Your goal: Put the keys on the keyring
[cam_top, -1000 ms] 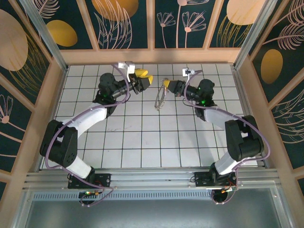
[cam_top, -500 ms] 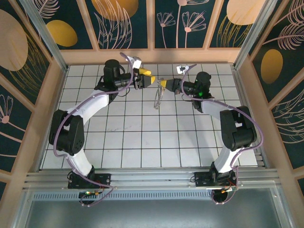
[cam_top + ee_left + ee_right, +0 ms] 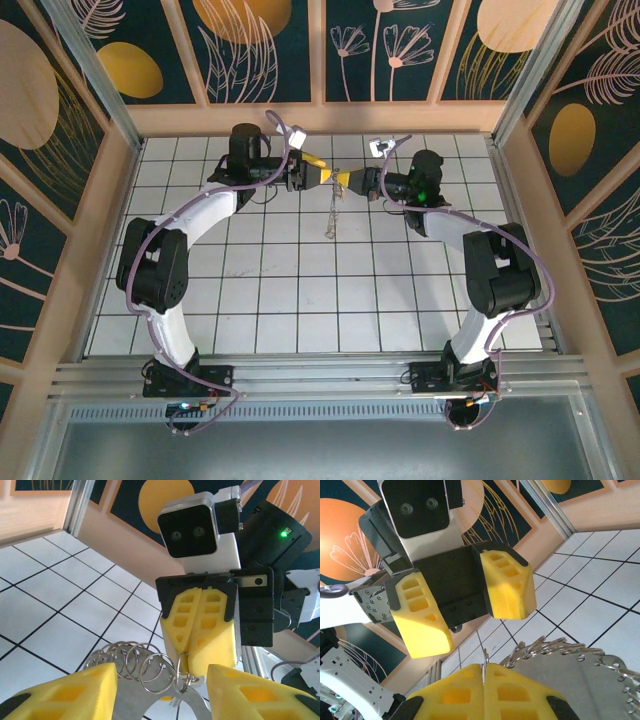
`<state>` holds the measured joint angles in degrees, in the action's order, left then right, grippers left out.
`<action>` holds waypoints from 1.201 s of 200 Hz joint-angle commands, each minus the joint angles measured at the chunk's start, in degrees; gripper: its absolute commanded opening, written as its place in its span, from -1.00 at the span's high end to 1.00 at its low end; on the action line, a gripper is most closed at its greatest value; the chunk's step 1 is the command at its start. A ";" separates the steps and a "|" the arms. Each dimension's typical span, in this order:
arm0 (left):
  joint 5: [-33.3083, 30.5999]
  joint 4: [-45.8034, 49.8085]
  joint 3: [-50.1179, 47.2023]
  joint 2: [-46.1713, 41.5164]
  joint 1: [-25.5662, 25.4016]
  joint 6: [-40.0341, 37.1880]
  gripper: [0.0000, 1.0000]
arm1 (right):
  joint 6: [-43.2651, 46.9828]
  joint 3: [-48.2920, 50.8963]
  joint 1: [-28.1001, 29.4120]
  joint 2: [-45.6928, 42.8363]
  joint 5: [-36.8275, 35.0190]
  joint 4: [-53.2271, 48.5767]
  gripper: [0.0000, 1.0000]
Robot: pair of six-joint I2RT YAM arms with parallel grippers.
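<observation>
Left gripper (image 3: 160, 694), yellow ribbed fingertips (image 3: 70, 692) spread apart at both bottom corners. Between them, large thin silvery-grey metal keyring (image 3: 137, 700) with a row of small silvery wire loops (image 3: 132, 661) on its rim. Right gripper (image 3: 200, 655) faces it, yellow fingers pressed together and pinching one of the small wire loops. White tiled table (image 3: 45, 615) underneath.

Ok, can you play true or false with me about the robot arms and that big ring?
The right jaws pinch a little ring on the keyring. True.
The left jaws are shut tight. False: they stand open.
The keyring lies flat on the tiles. False: it hangs from the right jaws over the table.
Little rings are threaded on the keyring. True.
</observation>
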<state>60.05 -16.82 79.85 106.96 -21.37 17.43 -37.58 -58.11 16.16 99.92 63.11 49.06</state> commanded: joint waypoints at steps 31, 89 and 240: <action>4.31 -2.84 0.48 0.44 0.13 2.97 0.08 | 0.32 -2.16 0.14 -0.04 1.15 2.63 1.00; 5.25 -5.23 -1.26 -0.33 -0.27 4.78 0.18 | -0.40 -2.51 0.58 0.52 0.73 3.72 1.00; 5.45 -5.06 -0.84 2.16 -1.64 4.61 0.36 | -1.07 -3.03 0.79 1.99 0.70 5.10 1.00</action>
<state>64.07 -20.16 78.89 108.49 -22.61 21.89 -38.11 -58.87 16.60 101.45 63.07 50.37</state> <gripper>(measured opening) 0.342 0.051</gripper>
